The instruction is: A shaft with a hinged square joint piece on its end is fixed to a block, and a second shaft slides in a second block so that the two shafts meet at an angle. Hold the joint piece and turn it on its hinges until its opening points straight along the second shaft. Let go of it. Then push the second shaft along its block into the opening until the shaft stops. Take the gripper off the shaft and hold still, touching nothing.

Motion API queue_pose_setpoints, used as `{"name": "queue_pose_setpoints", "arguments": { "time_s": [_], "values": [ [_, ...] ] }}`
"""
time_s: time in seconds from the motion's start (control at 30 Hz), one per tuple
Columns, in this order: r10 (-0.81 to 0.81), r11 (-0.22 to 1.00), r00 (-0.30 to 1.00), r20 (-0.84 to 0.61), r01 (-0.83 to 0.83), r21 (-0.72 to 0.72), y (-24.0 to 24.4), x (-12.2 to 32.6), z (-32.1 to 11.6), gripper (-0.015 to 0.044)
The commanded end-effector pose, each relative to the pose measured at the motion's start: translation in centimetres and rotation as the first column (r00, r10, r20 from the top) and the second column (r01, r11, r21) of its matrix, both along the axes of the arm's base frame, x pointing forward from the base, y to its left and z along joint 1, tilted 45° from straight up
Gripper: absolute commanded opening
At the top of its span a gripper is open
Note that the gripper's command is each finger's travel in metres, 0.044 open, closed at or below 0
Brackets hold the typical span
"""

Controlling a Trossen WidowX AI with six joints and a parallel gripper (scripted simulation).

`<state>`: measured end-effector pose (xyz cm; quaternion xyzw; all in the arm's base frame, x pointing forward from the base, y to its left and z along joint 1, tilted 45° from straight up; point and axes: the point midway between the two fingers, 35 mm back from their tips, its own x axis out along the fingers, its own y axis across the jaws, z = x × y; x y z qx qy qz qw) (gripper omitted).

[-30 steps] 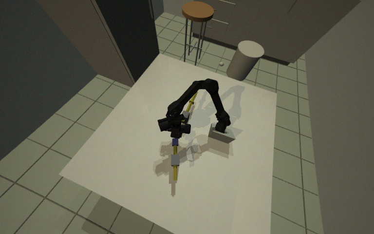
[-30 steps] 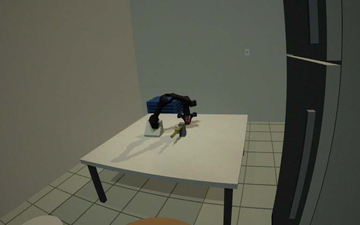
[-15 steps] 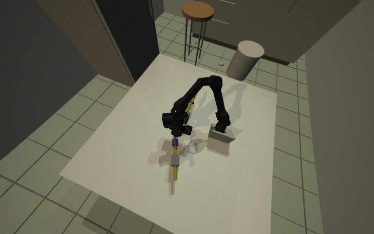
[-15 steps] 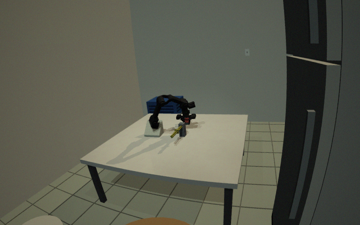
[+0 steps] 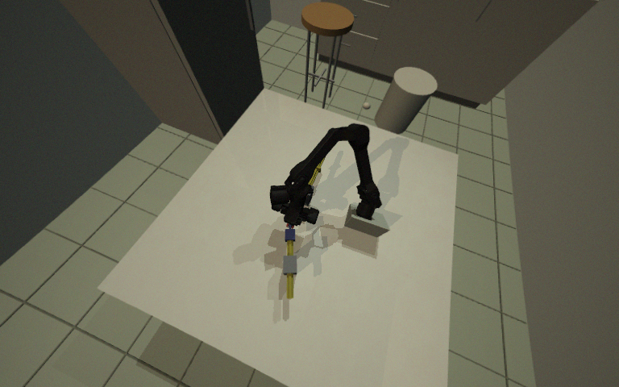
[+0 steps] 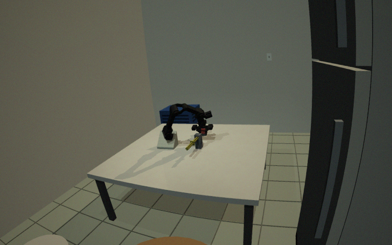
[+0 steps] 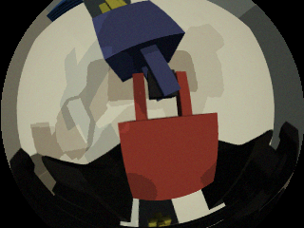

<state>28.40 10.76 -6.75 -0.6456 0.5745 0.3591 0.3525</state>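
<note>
The fixed yellow shaft [image 5: 289, 288] runs through its grey block [image 5: 289, 264] and ends in a blue yoke [image 5: 289, 235] [image 7: 138, 33]. The red square joint piece [image 7: 168, 154] [image 6: 203, 130] hangs on the yoke by two red arms around a small dark centre part. In the wrist view it is angled relative to the yoke. My gripper [image 7: 160, 136] [image 6: 203, 132] is shut on it, one black finger on each side. The second yellow shaft [image 5: 315, 175] [image 6: 190, 144] sits in the second grey block [image 6: 198, 142], its end [image 7: 160, 221] apart from the joint piece. The joint's opening is hidden in the wrist view.
The arm's pale wedge base [image 5: 365, 224] [image 6: 167, 143] stands on the white table [image 5: 401, 282] [image 6: 225, 173], beside the two shafts. The arm arches over the table and partly hides the second shaft and block in the top view. A stool [image 5: 327, 18] and a grey cylinder [image 5: 406, 100] stand beyond the table.
</note>
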Motion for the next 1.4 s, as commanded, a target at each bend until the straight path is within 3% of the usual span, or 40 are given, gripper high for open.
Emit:
{"name": "queue_pose_setpoints", "arguments": {
  "time_s": [0.0, 0.47, 0.63, 0.73, 1.1, 1.37],
  "values": [
    [-0.003, 1.000, 1.000, 0.002, 0.003, 0.004, -0.02, -0.01, -0.01, 0.0000],
    [0.000, 1.000, 1.000, 0.002, 0.000, 0.002, 0.00, -0.02, -0.01, 0.0000],
    [0.000, 1.000, 1.000, 0.002, 0.000, 0.002, 0.00, -0.02, -0.01, 0.0131],
    [0.000, 1.000, 1.000, 0.002, 0.000, 0.002, 0.00, -0.02, -0.01, 0.0147],
    [0.000, 1.000, 1.000, 0.002, 0.000, 0.002, 0.00, -0.02, -0.01, 0.0436],
    [0.000, 1.000, 1.000, 0.002, 0.000, 0.002, 0.00, -0.02, -0.01, 0.0440]
  ]
}}
